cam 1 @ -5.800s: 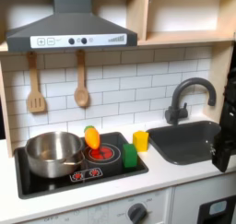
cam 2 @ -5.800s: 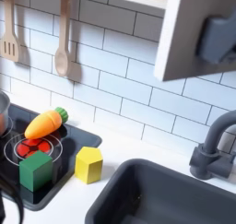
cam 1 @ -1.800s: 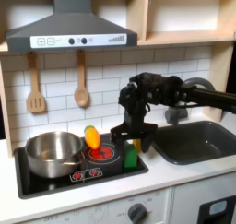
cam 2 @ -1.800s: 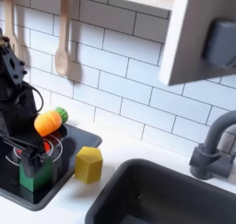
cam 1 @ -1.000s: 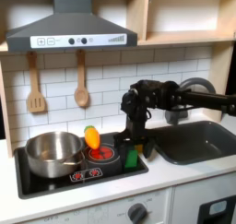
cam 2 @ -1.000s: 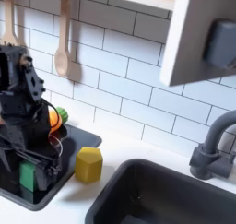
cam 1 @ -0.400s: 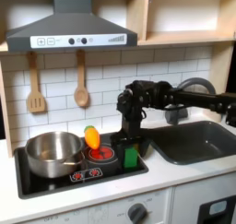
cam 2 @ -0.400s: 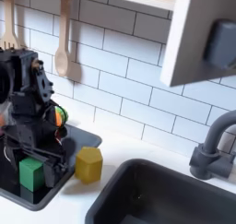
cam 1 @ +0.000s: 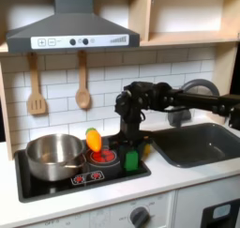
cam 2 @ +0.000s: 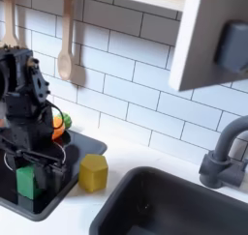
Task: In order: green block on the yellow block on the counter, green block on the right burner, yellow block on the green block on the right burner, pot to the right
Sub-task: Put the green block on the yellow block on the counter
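On the black hob, right corner in the first exterior view: gripper (cam 1: 131,153) down over the green block (cam 1: 132,160), jaws straddling it. Cannot tell whether clamped. Just beside, on the worktop (cam 2: 111,198), the yellow block (cam 2: 93,172).

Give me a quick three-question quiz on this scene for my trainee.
1. Where is the green block? A on the hob; B in the sink; C on the shelf.
2. True or false: the yellow block lies on the counter beside the hob.
3. Fill in: the gripper hangs over the ___ block.
Key: 1 A; 2 true; 3 green.
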You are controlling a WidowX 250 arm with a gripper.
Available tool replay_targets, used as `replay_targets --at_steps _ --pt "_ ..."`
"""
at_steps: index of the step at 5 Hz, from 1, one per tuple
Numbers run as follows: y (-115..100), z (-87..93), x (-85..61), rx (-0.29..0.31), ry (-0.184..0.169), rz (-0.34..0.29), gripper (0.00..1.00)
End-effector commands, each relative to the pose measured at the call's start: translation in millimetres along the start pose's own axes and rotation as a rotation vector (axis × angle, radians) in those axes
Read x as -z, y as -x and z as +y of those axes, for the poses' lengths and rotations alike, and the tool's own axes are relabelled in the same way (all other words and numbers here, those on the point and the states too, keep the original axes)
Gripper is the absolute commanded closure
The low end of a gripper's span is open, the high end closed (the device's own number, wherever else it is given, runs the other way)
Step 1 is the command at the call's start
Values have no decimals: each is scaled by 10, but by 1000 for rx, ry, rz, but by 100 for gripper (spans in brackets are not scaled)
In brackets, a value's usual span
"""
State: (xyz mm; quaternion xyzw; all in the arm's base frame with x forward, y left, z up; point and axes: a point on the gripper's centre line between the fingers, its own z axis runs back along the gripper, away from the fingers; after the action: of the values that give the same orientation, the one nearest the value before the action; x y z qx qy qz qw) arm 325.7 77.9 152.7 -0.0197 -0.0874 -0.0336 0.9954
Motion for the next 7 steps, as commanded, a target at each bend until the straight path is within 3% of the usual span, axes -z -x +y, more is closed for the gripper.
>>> replay_targets --at_steps 1,4,7 --pt "41 36 -18 0 1 5 100" --pt "-103 -39 -237 -29 75 -23 100" --pt "-260 -212 -430 -16 108 -81 100"
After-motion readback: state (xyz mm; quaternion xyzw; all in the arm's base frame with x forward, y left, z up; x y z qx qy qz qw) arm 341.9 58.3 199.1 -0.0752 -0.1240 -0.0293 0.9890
